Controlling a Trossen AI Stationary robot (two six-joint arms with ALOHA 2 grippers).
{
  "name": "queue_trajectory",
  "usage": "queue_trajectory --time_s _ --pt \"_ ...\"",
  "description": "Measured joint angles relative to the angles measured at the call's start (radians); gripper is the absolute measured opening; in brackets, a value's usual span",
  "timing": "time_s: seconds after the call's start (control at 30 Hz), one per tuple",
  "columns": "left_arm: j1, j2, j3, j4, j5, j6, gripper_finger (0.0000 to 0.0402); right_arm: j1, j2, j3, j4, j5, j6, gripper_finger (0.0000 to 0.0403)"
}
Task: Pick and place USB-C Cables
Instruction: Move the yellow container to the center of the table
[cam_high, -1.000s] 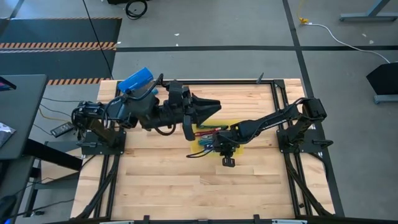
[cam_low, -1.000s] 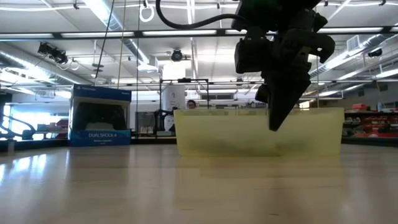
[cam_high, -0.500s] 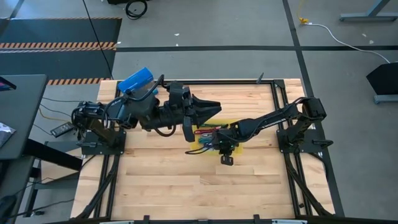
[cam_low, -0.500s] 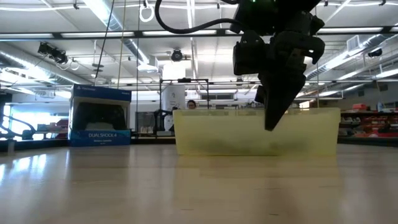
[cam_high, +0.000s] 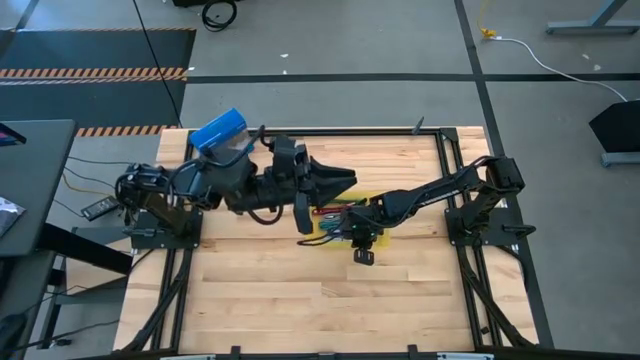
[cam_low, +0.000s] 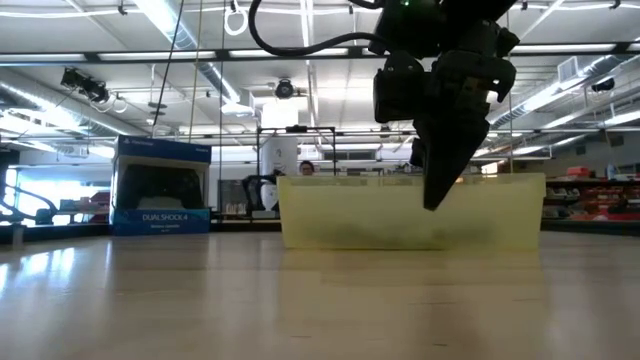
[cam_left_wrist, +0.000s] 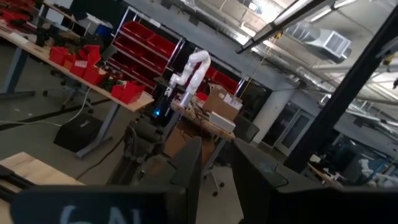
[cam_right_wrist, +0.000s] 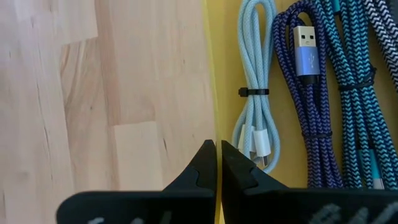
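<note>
Fingertips of my right claw (cam_right_wrist: 217, 155) are hanging pinched together, gripping the yellow tray's (cam_right_wrist: 227, 68) outer rim, where its edge is meeting the bare wood of the bench (cam_right_wrist: 93, 93). From above, that claw (cam_high: 352, 237) is sitting at the tray (cam_high: 383, 195) edge facing the bench's near side, roughly mid-bench.

USB-C cables are lying inside the tray, side by side along its length. The pale blue cable (cam_right_wrist: 254, 106), tied at its middle with a small black band, is lying closest to the rim and just beside my tips, on the tray side of them. The purple cable (cam_right_wrist: 305, 106), its metal plug showing, is lying next to it, and the teal cable (cam_right_wrist: 348, 81) beyond that.

To do this pick well, I judge I am needing to spread the fingers, shift inward off the rim until they are straddling the pale blue bundle near its band, then come down without catching the tray wall or dragging the purple neighbour along. The risk, as I am judging it, is closing on the rim instead of the cable.

My left claw (cam_left_wrist: 214, 165) is waiting above the bench's middle, pointing out at the room, its fingers parted slightly and empty
</note>
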Motion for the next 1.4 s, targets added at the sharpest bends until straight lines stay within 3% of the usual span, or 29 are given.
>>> queue_trajectory --time_s 1.17,1.4 --pt "-0.023 0.002 0.000 0.003 -0.001 -0.016 0.0093 0.019 0.054 0.005 0.060 -0.015 0.074 0.0002" --pt "-0.023 0.002 0.000 0.003 -0.001 -0.020 0.0093 -0.007 0.065 0.034 0.083 0.006 -0.067 0.0002"
